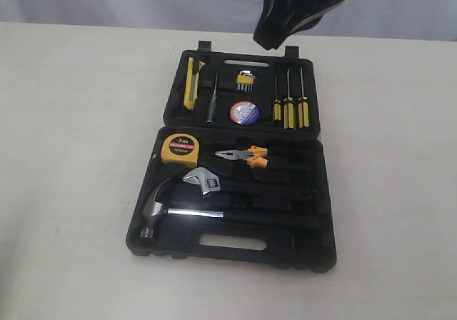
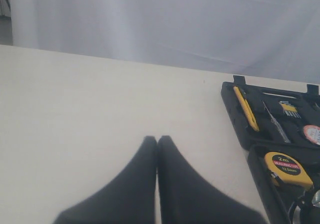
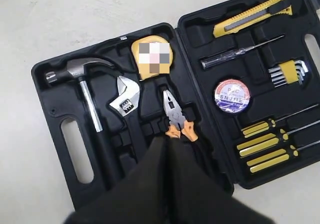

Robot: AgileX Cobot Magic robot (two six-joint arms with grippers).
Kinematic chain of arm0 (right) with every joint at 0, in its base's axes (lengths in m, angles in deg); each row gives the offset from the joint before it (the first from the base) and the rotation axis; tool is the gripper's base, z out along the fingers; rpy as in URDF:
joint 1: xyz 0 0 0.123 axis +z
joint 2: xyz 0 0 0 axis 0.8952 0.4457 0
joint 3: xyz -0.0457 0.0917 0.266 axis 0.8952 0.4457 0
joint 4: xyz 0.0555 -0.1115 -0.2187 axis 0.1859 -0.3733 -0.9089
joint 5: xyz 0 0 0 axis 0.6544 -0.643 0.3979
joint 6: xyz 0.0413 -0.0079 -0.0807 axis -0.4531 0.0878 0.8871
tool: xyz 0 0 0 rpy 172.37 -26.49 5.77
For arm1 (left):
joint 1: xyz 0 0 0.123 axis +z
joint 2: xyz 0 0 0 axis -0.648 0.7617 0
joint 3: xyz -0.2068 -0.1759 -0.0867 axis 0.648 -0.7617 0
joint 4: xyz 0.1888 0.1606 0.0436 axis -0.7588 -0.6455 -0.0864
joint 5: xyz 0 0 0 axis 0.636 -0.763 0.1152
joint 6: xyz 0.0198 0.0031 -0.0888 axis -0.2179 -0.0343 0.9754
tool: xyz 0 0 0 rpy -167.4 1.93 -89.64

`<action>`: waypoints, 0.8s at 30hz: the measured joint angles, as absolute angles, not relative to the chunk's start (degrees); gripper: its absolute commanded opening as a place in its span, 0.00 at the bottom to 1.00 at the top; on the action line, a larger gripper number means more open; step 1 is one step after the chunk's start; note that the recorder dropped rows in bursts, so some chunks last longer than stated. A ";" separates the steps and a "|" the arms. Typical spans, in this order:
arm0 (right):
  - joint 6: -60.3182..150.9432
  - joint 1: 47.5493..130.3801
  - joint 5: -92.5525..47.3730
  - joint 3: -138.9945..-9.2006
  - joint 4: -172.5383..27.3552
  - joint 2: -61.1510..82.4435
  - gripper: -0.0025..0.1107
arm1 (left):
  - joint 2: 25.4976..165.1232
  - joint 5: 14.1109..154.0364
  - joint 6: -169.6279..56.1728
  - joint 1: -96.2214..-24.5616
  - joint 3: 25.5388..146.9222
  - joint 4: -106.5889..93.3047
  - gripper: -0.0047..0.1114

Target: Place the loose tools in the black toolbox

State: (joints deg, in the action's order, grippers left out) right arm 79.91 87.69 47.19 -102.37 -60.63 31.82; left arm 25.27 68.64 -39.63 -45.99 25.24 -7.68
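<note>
On the pale, matte table [image 1: 71, 156] the black toolbox [image 1: 314, 256] lies spread open, with the handle-slot half nearest and the lid half beyond it. As far as the views show, all four loose tools already sit in its recesses. The yellow tape measure [image 1: 179, 149] is at the far left of the near half, and the pliers [image 1: 243, 156] are just to its right. The utility knife [image 1: 191, 83] lies along the left of the far half, and the small tape roll [image 1: 244, 112] is in that half's middle. I judge the task essentially done; at most the pliers might want pressing home, though whether they are fully seated cannot be told. The right gripper [image 3: 166, 138] hangs high over the case with its jaws pressed together and nothing between them. The left gripper [image 2: 157, 139] is likewise closed and empty, above bare table to the left of the case. The case is dull moulded plastic with shaped hollows and a scalloped rim. The tape measure is a rounded, glossy yellow block with a round black label, and the knife is a long slim bar. The pliers have tapering steel jaws and orange-black sleeves, and the roll is a flat disc with a colourful printed face. The hammer [image 1: 161, 209] and wrench [image 1: 203, 181] gleam as polished steel.
</note>
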 measured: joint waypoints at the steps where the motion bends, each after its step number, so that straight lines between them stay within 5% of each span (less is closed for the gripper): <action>1: 79.46 87.69 47.19 -102.37 -60.63 31.82 0.02 | 25.27 68.64 -39.63 -45.99 25.24 -7.68 0.04; 18: 74.38 87.13 47.19 -102.37 -49.37 32.14 0.02 | 25.27 68.64 -39.63 -45.99 25.24 -7.68 0.04; 24: 65.83 96.32 47.19 -101.86 -71.20 32.14 0.02 | 25.27 68.64 -39.63 -45.99 25.24 -7.68 0.04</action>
